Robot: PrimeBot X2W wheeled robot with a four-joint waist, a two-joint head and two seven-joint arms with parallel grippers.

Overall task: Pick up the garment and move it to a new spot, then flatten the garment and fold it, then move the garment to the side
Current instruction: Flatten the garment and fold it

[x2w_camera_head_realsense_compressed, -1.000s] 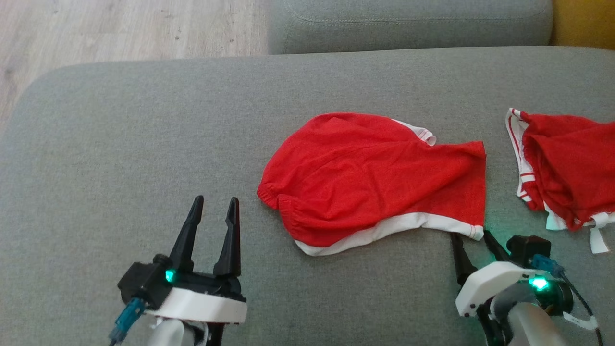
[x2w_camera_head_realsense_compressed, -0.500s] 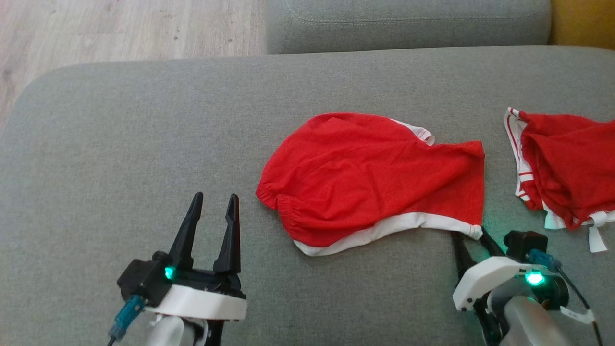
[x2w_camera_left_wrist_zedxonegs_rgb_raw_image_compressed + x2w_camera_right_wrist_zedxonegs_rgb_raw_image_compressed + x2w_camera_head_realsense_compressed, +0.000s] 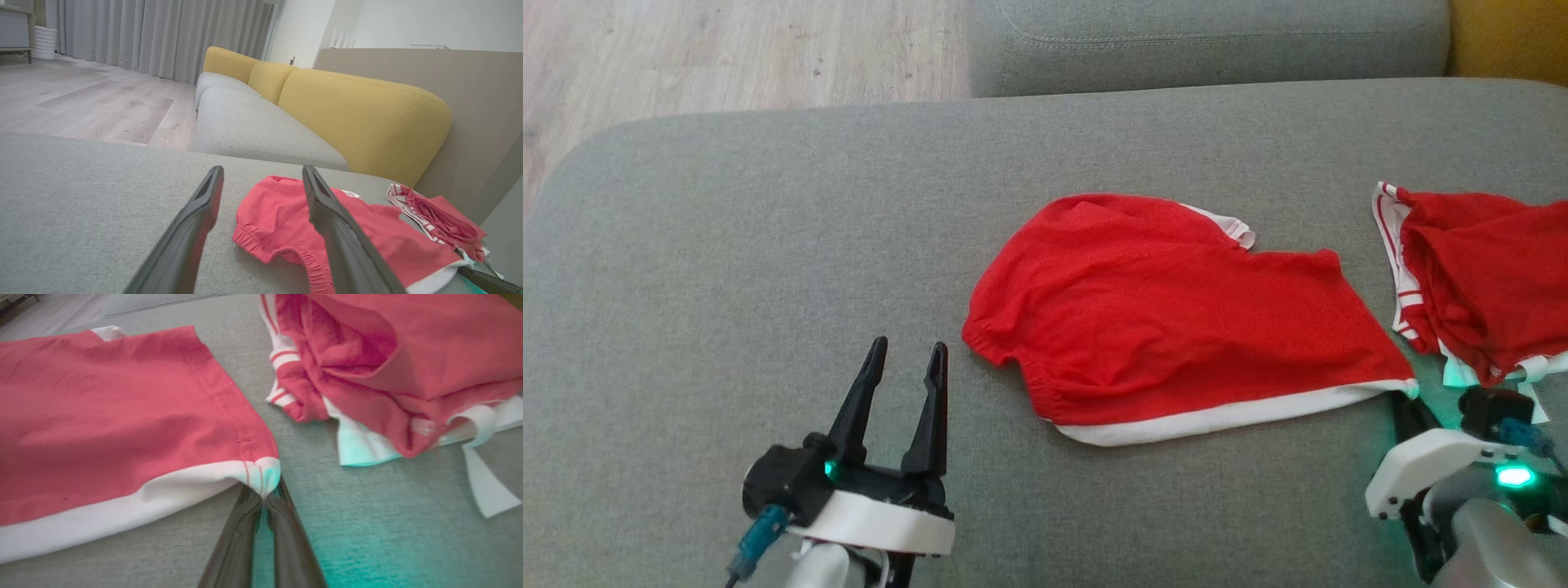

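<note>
Right now the red garment (image 3: 1176, 318) lies spread on the grey seat cushion (image 3: 768, 245), a little right of the cushion's middle. Its white hem band (image 3: 1217, 416) faces the cushion's near edge and its gathered elastic end faces the cushion's left. My right gripper (image 3: 263, 494) is clenched on the garment's near-right corner. In the right wrist view the 2 dark fingers (image 3: 241, 539) meet on the white tip of the hem, and the fabric puckers at the pinch. That corner comes to a point toward the cushion's right side. My left gripper (image 3: 908, 345) is by the cushion's near edge, left of the middle, jaws released and spread with nothing between them. It is near the garment's elastic end but apart from it. A 2nd red piece (image 3: 1478, 278) with white stripes sits crumpled at the cushion's right end, just beside the pinched corner; I cannot tell whether the 2 touch. Beyond the cushion's far edge I see another grey cushion (image 3: 1209, 41) and pale wood floor (image 3: 727, 49).
</note>
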